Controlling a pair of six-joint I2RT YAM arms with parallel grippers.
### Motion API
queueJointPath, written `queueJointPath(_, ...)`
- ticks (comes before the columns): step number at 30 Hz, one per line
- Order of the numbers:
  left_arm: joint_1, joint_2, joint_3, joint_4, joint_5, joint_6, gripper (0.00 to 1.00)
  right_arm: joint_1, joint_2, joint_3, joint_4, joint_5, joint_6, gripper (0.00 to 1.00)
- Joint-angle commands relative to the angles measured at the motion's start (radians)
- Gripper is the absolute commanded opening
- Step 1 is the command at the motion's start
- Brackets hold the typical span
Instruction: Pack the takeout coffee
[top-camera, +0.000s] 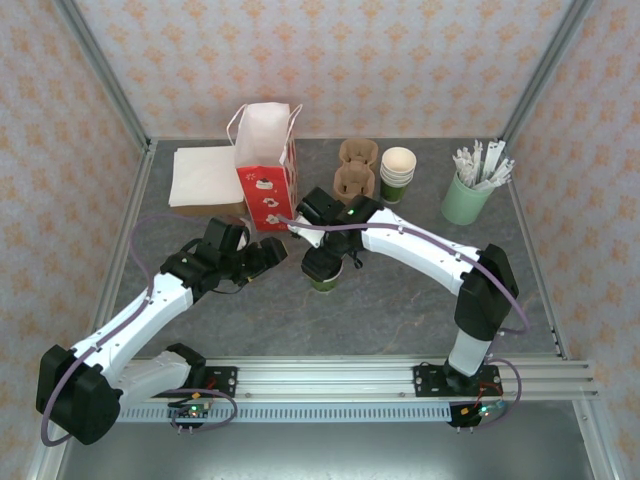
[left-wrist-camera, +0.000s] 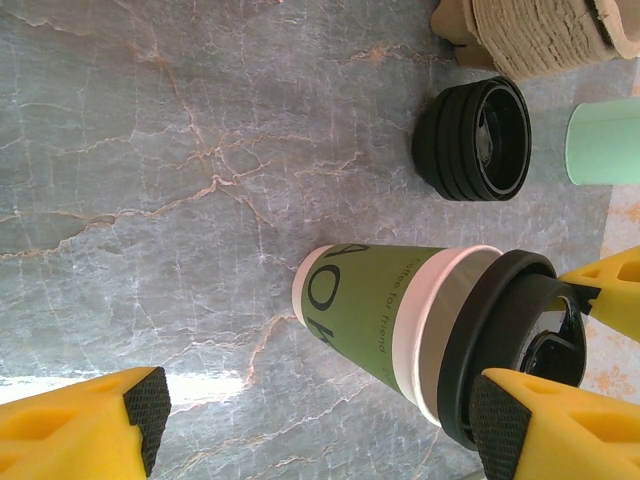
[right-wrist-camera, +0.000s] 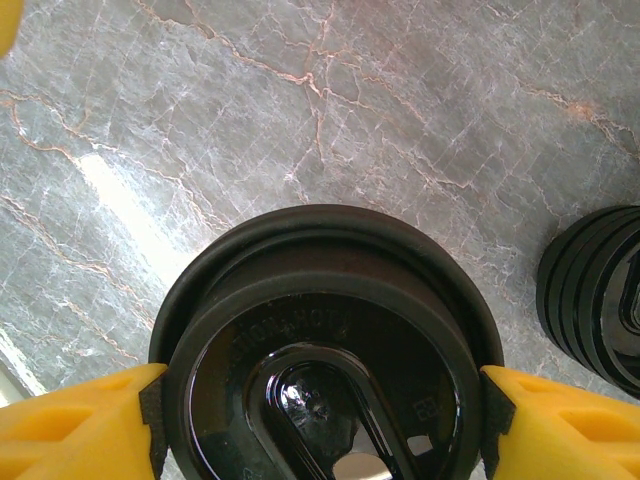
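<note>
**Grey marble stage: one clamp on, one wide open**

Grey veined marble covers the table (top-camera: 400, 300), with peach patterned wallpaper on the walls and bare metal posts in the corners. Along the back we have a stack of white napkins (top-camera: 205, 175), a red paper bag (top-camera: 268, 170) standing open, brown cardboard carriers (top-camera: 355, 170), a stack of lidless green cups (top-camera: 397, 172), and a pale green holder (top-camera: 466, 200) of white sticks. A stack of black lids (left-wrist-camera: 475, 138) sits on the marble near the carriers.

Centre stage is the takeout coffee (top-camera: 325, 278), upright on the table just in front of the bag. The right arm reaches in with its elbow bent and its wrist over the cup. The right gripper (right-wrist-camera: 320, 400) points straight down, yellow fingers (right-wrist-camera: 560, 425) pressed to either side of the black lid (right-wrist-camera: 320, 330), clamped on it.

The left arm comes in low from the left. The left gripper (left-wrist-camera: 322, 415) is aimed at the cup's side with its pads (left-wrist-camera: 145, 405) spread wide, holding nothing. One pad sits close by the lid, contact impossible to call.
</note>
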Motion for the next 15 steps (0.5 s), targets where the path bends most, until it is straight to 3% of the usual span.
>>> queueJointPath(1, 0.01, -0.002, 0.019, -0.013, -0.017, 0.023, 0.82, 0.006, 0.003, 0.009, -0.009, 0.01, 0.006, 0.77)
queueJointPath(15, 0.01, 0.004, 0.025, -0.018, -0.018, 0.027, 0.82, 0.006, 0.031, 0.004, -0.008, -0.006, 0.007, 0.77)
